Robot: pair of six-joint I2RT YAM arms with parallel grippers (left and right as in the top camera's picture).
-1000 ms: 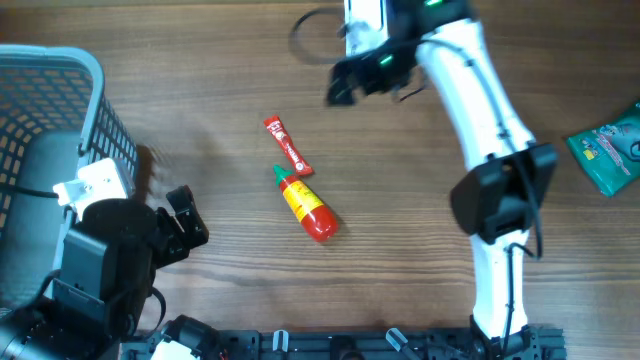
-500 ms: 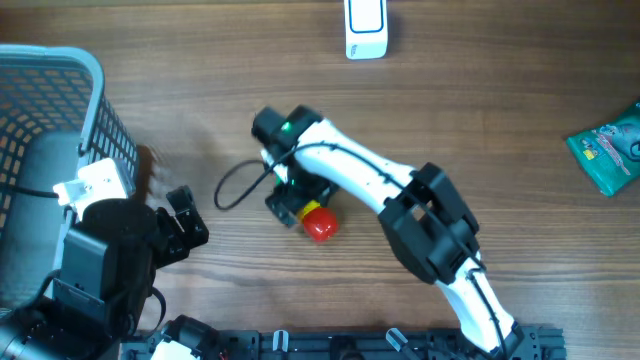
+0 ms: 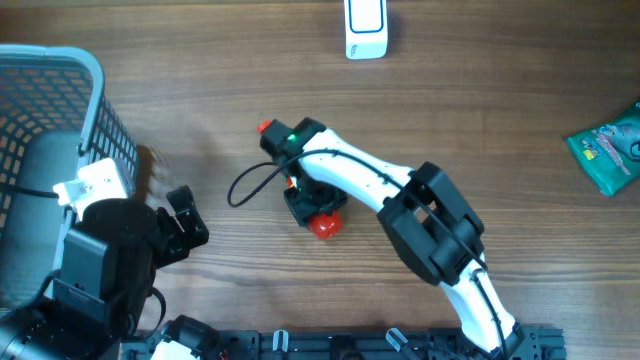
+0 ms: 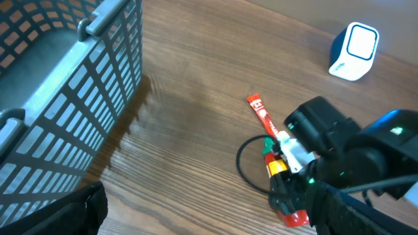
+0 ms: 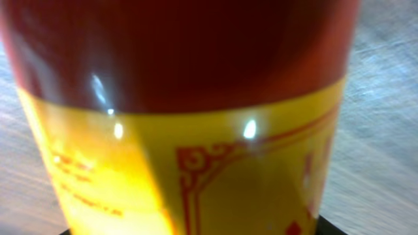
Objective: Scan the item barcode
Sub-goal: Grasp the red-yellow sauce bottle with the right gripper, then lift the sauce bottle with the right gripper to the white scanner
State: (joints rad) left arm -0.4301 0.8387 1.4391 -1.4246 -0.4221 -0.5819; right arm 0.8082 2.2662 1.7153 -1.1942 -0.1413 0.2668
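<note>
A sauce bottle [image 3: 322, 226] with a red body and yellow label lies on the wooden table mid-scene. My right gripper [image 3: 312, 198] is down over its middle, so only its red end shows from above. The bottle [image 5: 196, 130] fills the right wrist view, blurred and very close, and the fingers are hidden there. A thin red tube [image 4: 261, 112] lies just beyond the bottle [image 4: 294, 217]. The white barcode scanner [image 3: 365, 28] stands at the far edge. My left gripper [image 3: 188, 232] rests open and empty at the near left.
A grey mesh basket [image 3: 50, 70] fills the left side, close to the left arm. A green packet [image 3: 610, 150] lies at the right edge. The right arm's black cable [image 3: 245, 185] loops on the table left of the bottle.
The right arm swung from near the scanner down onto the sauce bottle and its jaws have narrowed round it. The left arm has stayed still.
</note>
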